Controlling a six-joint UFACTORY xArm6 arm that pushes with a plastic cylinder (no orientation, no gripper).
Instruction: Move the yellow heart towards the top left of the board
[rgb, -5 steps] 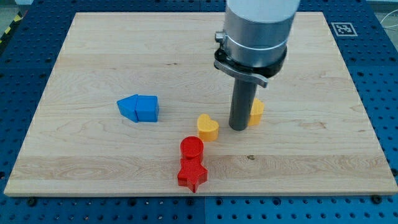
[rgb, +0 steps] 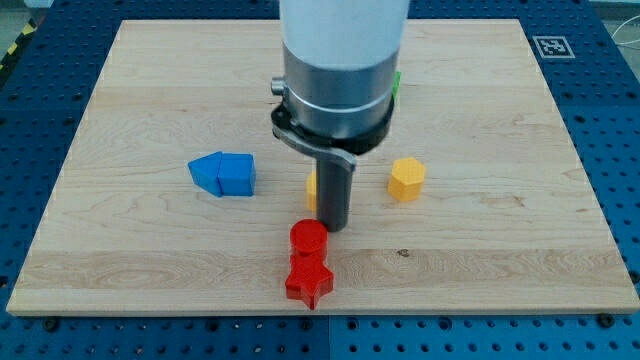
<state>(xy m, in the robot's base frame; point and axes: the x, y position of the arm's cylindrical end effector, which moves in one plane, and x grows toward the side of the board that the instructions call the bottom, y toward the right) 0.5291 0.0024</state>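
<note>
The yellow heart (rgb: 312, 187) is almost wholly hidden behind my rod; only a thin yellow sliver shows at the rod's left edge, near the board's middle. My tip (rgb: 333, 226) rests on the board right in front of the heart, just above and to the right of the red cylinder (rgb: 308, 238). Whether the tip touches the heart cannot be told.
A red star (rgb: 308, 282) sits just below the red cylinder. A yellow hexagonal block (rgb: 407, 179) lies to the right of the rod. Two blue blocks (rgb: 223, 174) lie side by side at the left. A green block (rgb: 397, 84) peeks out behind the arm. The wooden board (rgb: 120, 90) spans the view.
My rod has moved left, from beside the yellow hexagonal block to in front of the yellow heart. The heart is now mostly hidden and the hexagonal block is fully visible.
</note>
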